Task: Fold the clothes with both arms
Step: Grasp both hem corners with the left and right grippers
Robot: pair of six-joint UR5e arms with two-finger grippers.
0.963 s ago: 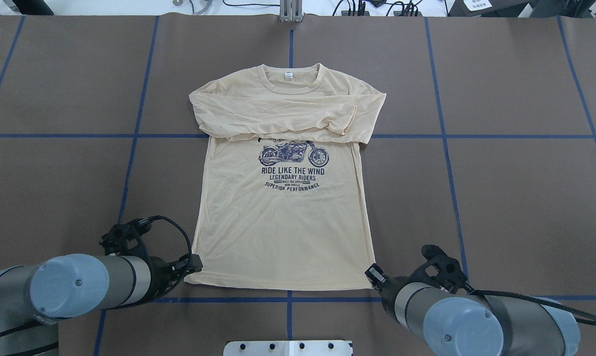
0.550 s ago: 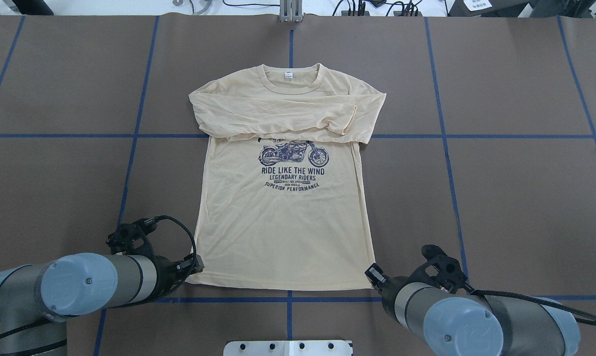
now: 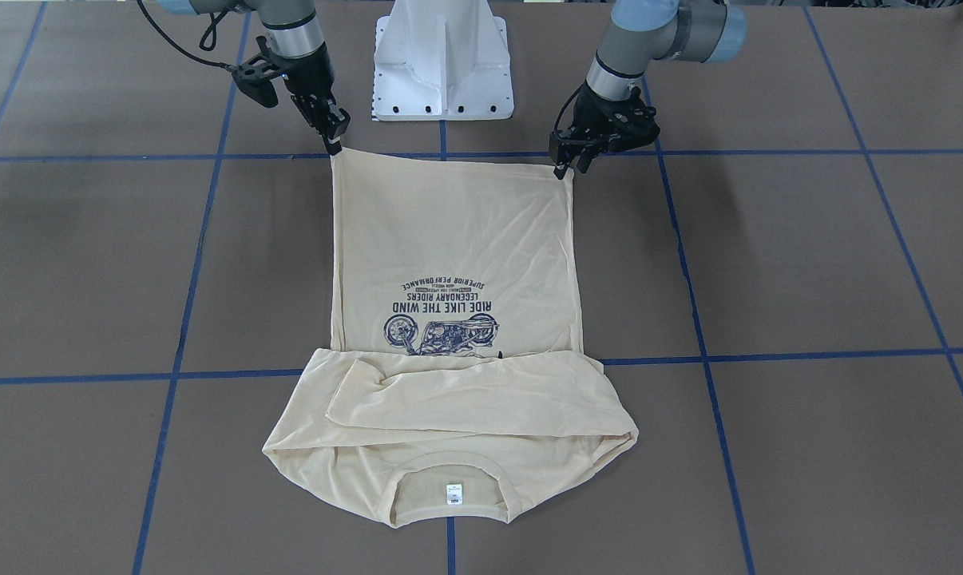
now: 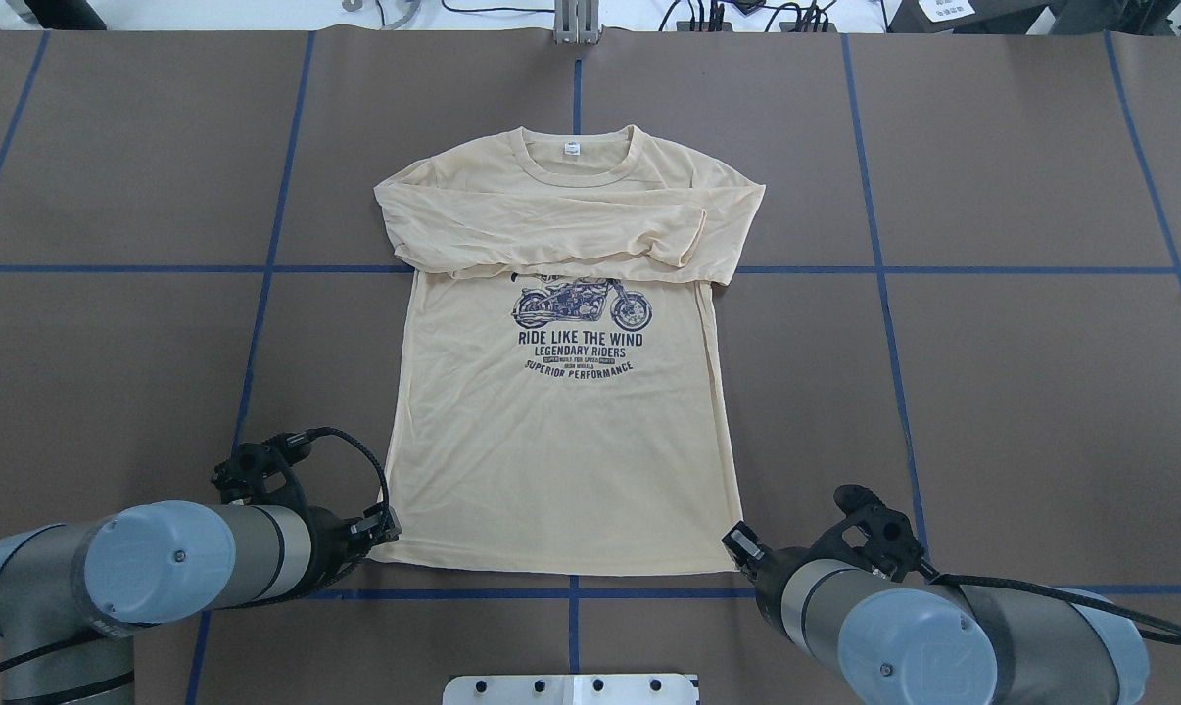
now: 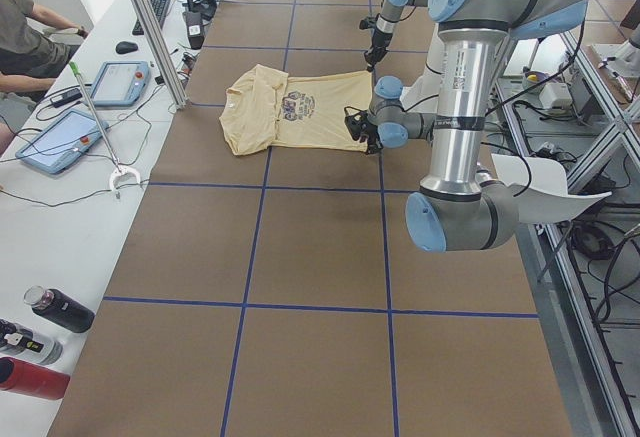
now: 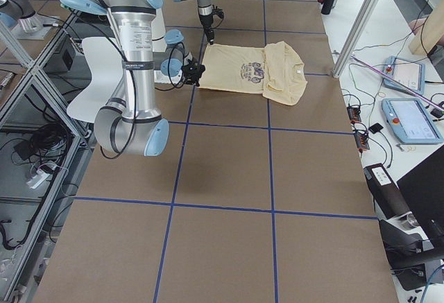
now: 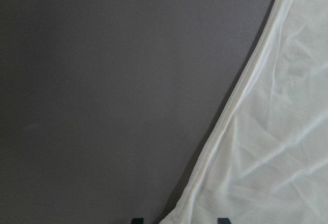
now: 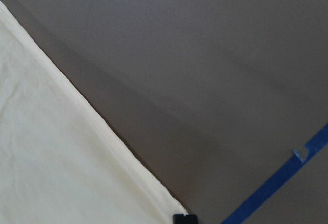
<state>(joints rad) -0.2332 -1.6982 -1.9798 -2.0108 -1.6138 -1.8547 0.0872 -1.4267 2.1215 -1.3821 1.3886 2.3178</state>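
The cream-yellow long-sleeved shirt (image 4: 561,460) lies flat, print up, neck at the far side, with both sleeves folded across the chest (image 3: 481,395). My left gripper (image 4: 387,529) is at the hem's left corner. In the left wrist view its fingertips (image 7: 223,220) stand apart with the hem corner (image 7: 174,215) between them. My right gripper (image 3: 334,142) is at the hem's other corner. In the right wrist view its tip (image 8: 184,218) is closed right at the cloth's corner (image 8: 164,203).
The white pedestal base (image 3: 441,56) stands on the near side of the hem. Blue tape lines (image 4: 884,269) grid the brown table. A metal post (image 4: 576,24) is at the far edge. A side bench with tablets (image 5: 60,142) and bottles (image 5: 55,309) runs beyond it.
My left arm has lowered slightly, toward the hem's corner, and then stayed put. The right arm and the shirt have not moved.
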